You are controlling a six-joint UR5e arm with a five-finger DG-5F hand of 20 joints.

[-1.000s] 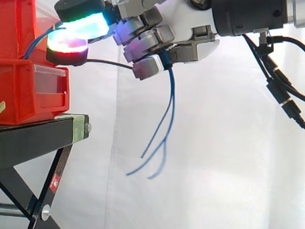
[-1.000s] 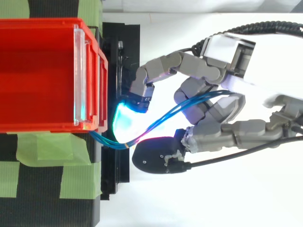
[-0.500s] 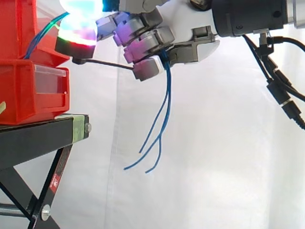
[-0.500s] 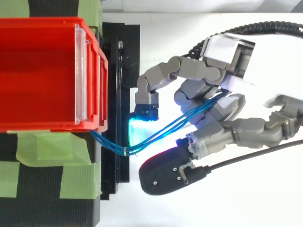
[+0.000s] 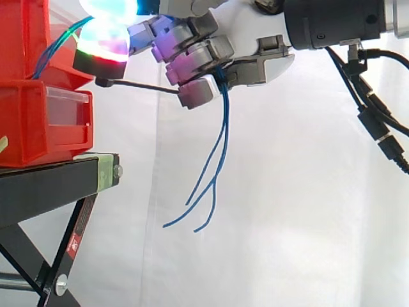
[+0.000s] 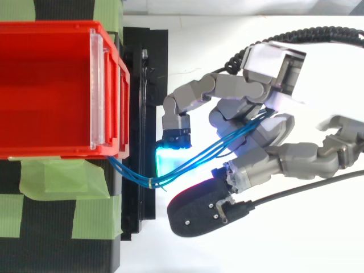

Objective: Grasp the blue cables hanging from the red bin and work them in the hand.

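Holds blue cables [image 6: 129,172] tight in curled hand [image 6: 244,114]; strung from corner of red bin [image 6: 57,151] over black stand [image 5: 51,182]; loose ends dangling under hand; green tape [image 6: 62,182] close by; white curtain [image 5: 300,204] behind.

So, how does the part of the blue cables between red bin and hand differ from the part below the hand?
Between red bin and hand the blue cables span the gap in a curve; below the hand they hang loose. The upper part is bundled; the lower ends splay. Both are thin, blue.
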